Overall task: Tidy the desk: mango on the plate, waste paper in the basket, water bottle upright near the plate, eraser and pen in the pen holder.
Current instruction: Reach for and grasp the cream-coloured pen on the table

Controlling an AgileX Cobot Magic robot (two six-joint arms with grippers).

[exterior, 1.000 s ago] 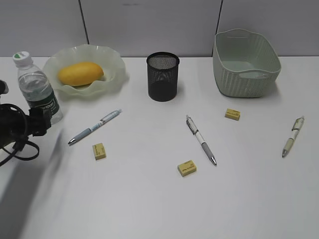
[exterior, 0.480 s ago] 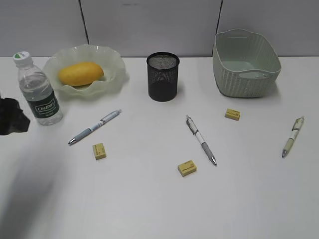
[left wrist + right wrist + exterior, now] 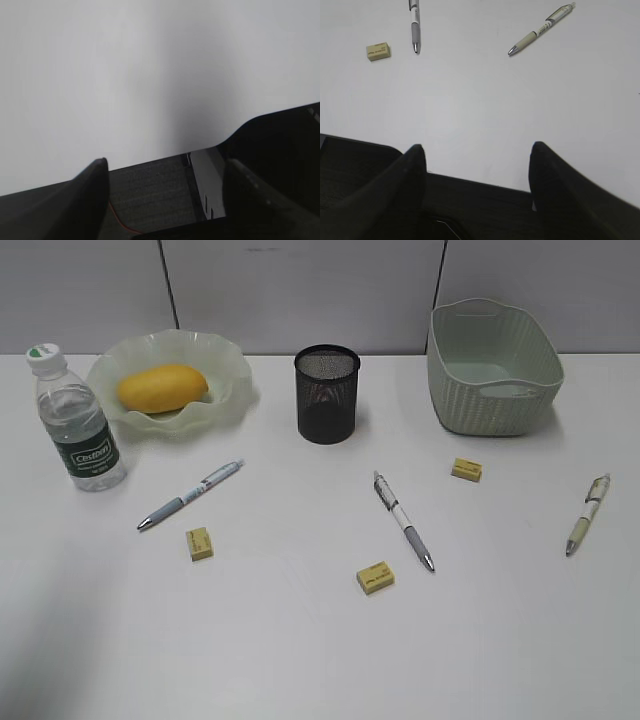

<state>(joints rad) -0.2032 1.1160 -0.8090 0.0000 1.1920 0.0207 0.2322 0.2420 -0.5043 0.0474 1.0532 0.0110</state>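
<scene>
In the exterior view neither arm shows, and the basket (image 3: 493,368) hides its own floor behind its near wall, so whether anything lies inside cannot be told. In the right wrist view the grey-grip pen (image 3: 414,24) is cut off by the top edge. The print on the erasers (image 3: 374,577) is too small to read, and the pen holder (image 3: 327,394) has a dark mesh that conceals its inside.

One mango (image 3: 161,387) on one green plate (image 3: 232,390), one water bottle (image 3: 79,423), one black pen holder (image 3: 327,394), one basket (image 3: 492,367), three pens (image 3: 190,494) (image 3: 403,520) (image 3: 587,513), three small yellow erasers (image 3: 199,543) (image 3: 375,577) (image 3: 466,469), all on one white table (image 3: 300,640)
</scene>
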